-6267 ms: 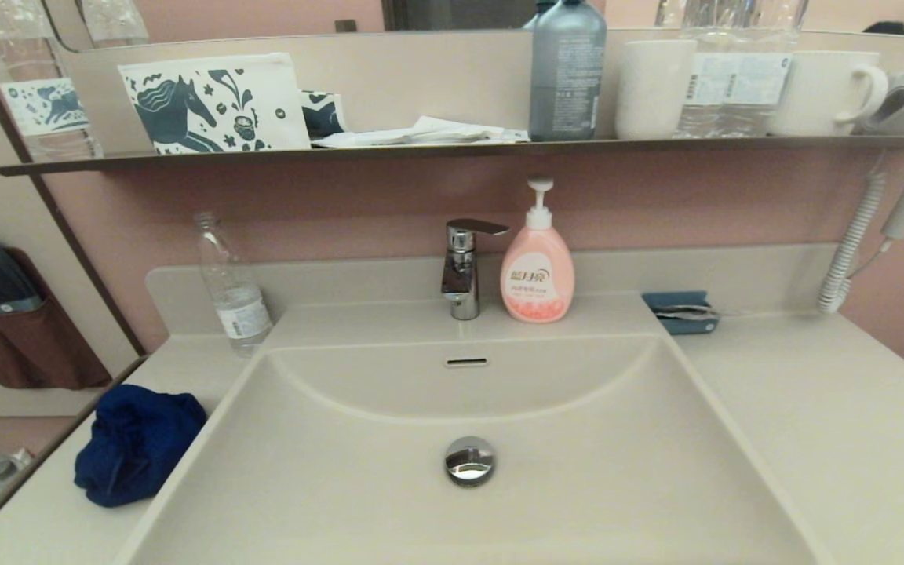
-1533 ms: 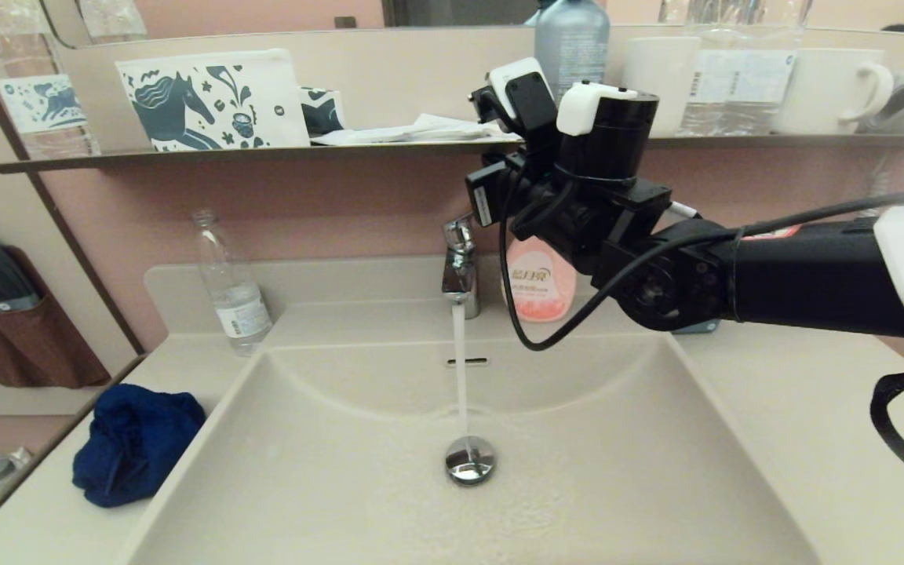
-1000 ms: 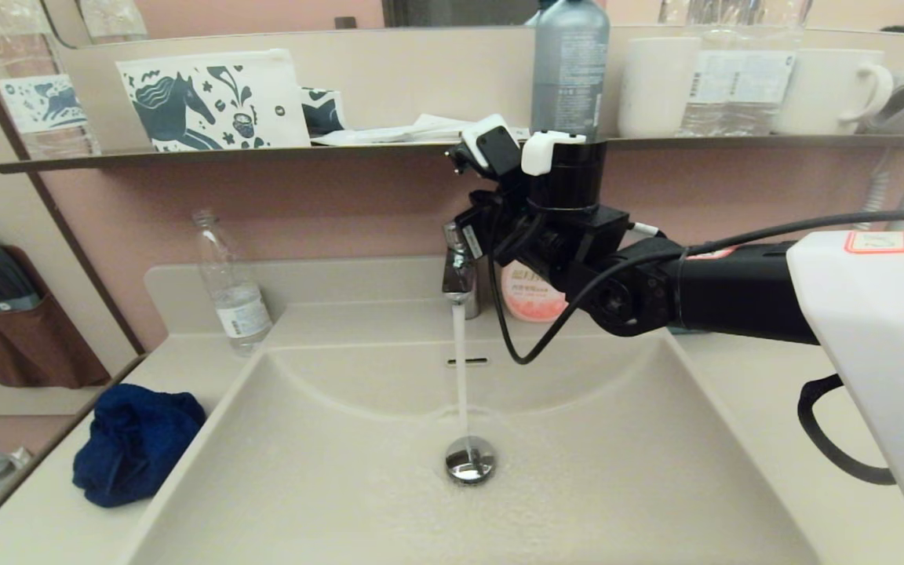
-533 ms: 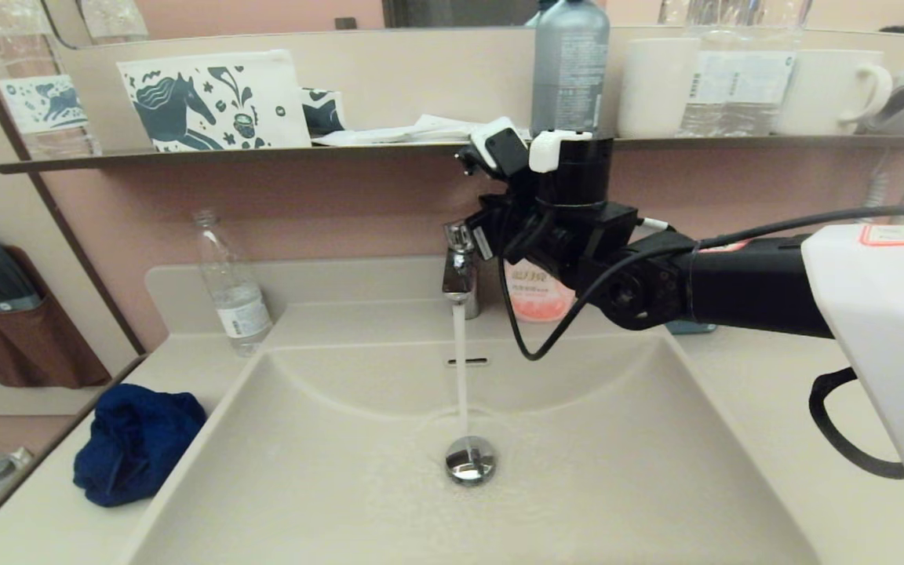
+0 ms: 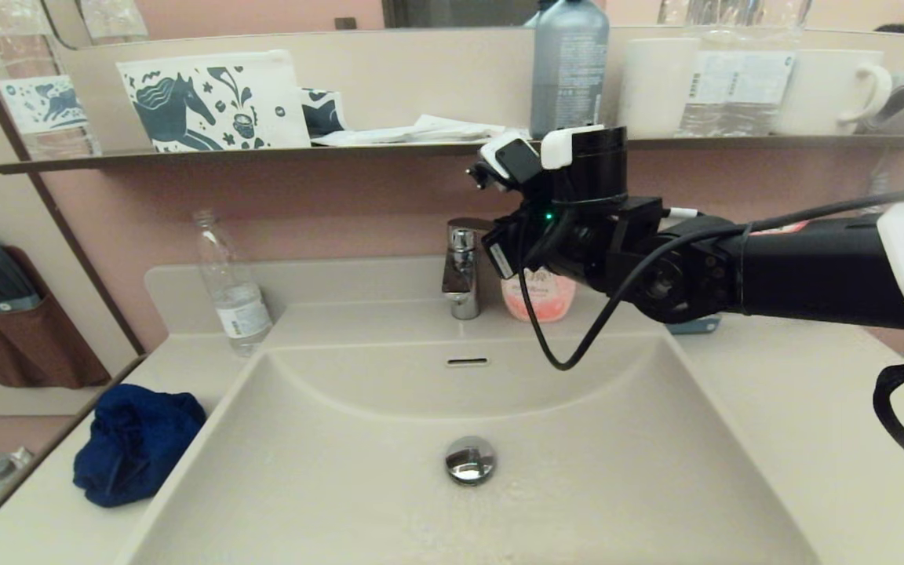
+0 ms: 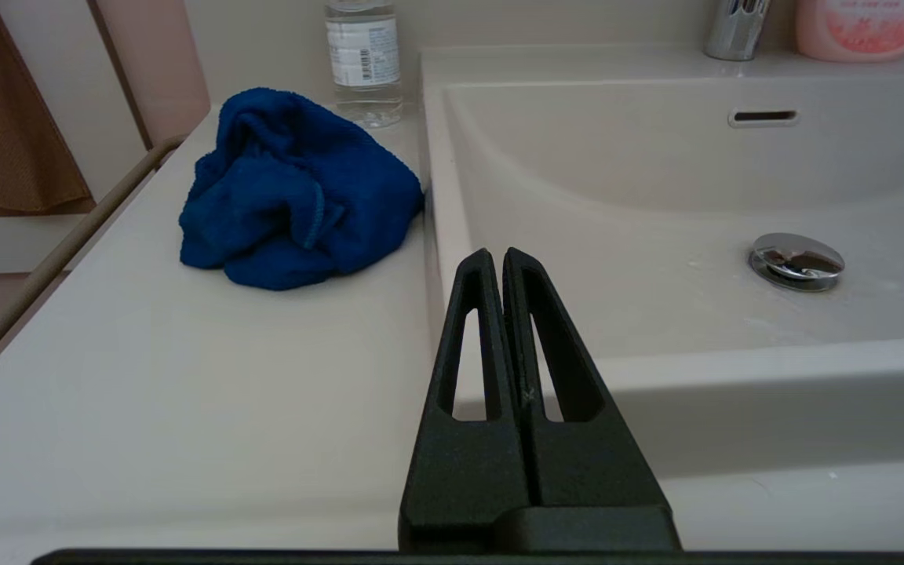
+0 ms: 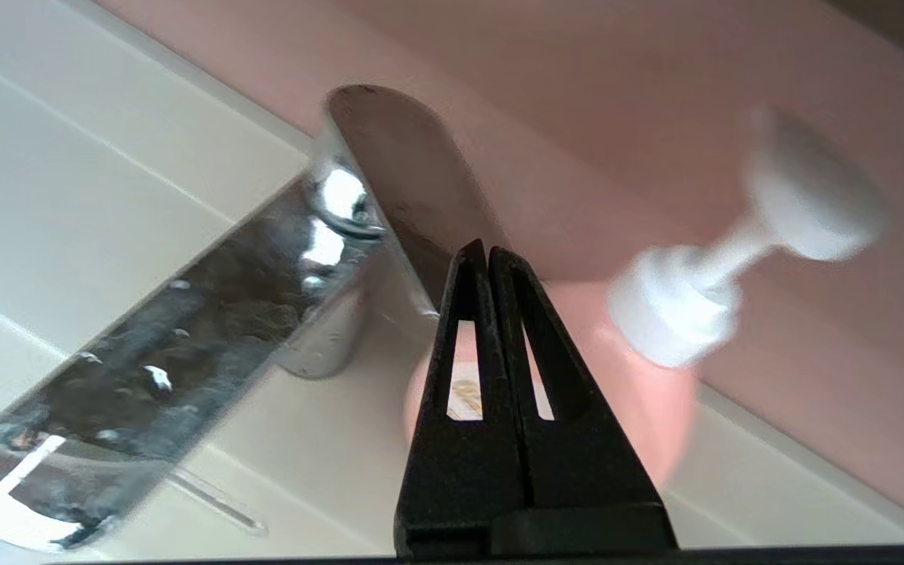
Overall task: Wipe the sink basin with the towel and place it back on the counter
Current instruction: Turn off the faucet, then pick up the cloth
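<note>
The crumpled dark blue towel (image 5: 134, 446) lies on the counter (image 5: 36, 518) left of the sink basin (image 5: 617, 479), touching its rim; it also shows as the towel (image 6: 295, 192) in the left wrist view. The basin holds a chrome drain plug (image 5: 469, 460) and an overflow slot (image 5: 467, 362). My right gripper (image 7: 488, 253) is shut and empty, its tips at the edge of the faucet handle (image 7: 413, 180); in the head view its wrist hides the fingers. My left gripper (image 6: 501, 255) is shut and empty, low by the basin's front left rim.
The chrome faucet (image 5: 461, 271) stands behind the basin, with a pink soap pump bottle (image 5: 538, 297) beside it. A clear water bottle (image 5: 232, 290) stands at the back left. A dark shelf (image 5: 264, 155) with cups and bottles runs just above my right wrist.
The water stream from the faucet has stopped. My right arm has shifted a little to the right at the faucet handle. The towel has not moved.
</note>
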### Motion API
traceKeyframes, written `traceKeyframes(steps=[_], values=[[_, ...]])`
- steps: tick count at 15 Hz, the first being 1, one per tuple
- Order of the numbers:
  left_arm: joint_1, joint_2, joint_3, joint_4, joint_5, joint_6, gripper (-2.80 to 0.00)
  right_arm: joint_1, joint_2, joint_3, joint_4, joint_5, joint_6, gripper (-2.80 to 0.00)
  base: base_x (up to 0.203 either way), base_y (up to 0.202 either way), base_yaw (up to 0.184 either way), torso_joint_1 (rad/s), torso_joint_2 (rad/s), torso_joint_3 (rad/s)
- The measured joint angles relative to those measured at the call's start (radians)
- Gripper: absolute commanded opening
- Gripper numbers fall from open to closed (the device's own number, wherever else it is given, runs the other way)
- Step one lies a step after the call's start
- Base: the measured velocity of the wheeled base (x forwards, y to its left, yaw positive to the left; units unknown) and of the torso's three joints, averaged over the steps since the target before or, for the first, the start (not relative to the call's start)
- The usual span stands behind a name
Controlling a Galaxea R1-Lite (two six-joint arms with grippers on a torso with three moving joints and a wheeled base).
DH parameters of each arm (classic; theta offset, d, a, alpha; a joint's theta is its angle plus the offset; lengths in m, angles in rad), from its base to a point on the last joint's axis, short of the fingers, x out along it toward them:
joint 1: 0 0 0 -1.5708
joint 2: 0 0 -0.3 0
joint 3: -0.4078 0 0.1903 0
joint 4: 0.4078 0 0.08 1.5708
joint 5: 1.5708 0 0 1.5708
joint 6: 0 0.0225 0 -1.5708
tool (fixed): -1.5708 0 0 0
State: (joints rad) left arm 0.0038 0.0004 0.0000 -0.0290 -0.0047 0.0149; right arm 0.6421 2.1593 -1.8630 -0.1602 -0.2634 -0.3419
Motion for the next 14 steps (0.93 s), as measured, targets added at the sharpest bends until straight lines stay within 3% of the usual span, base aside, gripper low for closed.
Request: traceKeyframes(steps=[4,10,14], values=[[0.0,0.0,0.0,0.001,0.0,0.0,-2.8,0.003,-0.087,0.048,-0.003,0.001,0.022,-2.8,0.0,0.0,0.0,0.0,0.0,0.0],[0.0,0.0,0.0,0.0,0.0,0.0,-2.8,0.005,-0.425,0.493,-0.008,-0.014,0.087,-2.8,0.0,0.0,0.0,0.0,0.0,0.0],[0.0,0.0,0.0,0.0,0.0,0.0,-2.8,-0.14,-0.713,0.781,-0.003,-0.147,0.108,-2.8,0.0,0.0,0.0,0.0,0.0,0.0]])
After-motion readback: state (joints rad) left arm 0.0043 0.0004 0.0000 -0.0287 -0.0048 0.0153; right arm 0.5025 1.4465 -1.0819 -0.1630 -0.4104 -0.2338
